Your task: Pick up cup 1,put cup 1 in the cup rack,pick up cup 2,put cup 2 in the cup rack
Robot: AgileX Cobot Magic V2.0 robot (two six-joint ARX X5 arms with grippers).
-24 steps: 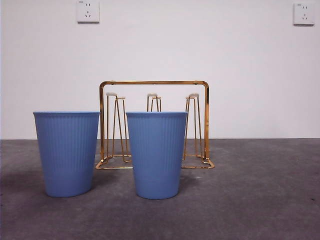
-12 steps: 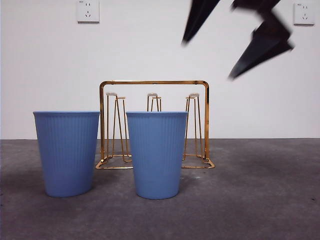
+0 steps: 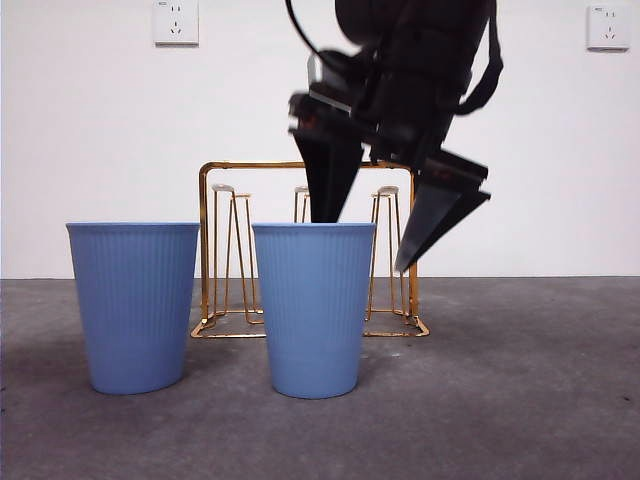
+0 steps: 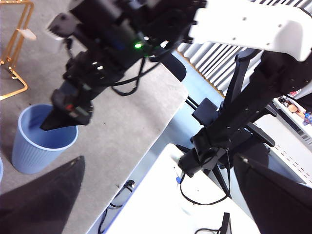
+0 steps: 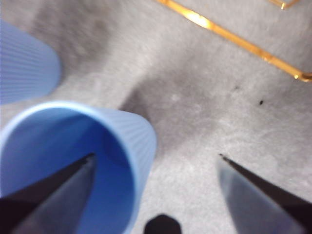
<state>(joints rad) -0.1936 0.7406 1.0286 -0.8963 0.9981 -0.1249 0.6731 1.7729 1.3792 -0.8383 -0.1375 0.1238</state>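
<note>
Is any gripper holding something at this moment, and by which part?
Nothing is held. The right gripper is open, straddling the rim of the nearer blue cup.

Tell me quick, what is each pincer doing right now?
Right pincer: open, astride the rim of the middle blue cup, one jaw inside it, one outside; not gripping yet.
Left pincer: open, holding nothing, waiting off to the side.

Matt ribbed blue plastic cups (image 3: 313, 305), glossy gold metal wire cup rack (image 3: 308, 167), rough grey table (image 3: 520, 400)

Right gripper (image 3: 365, 245) — jaws spread wide
</note>
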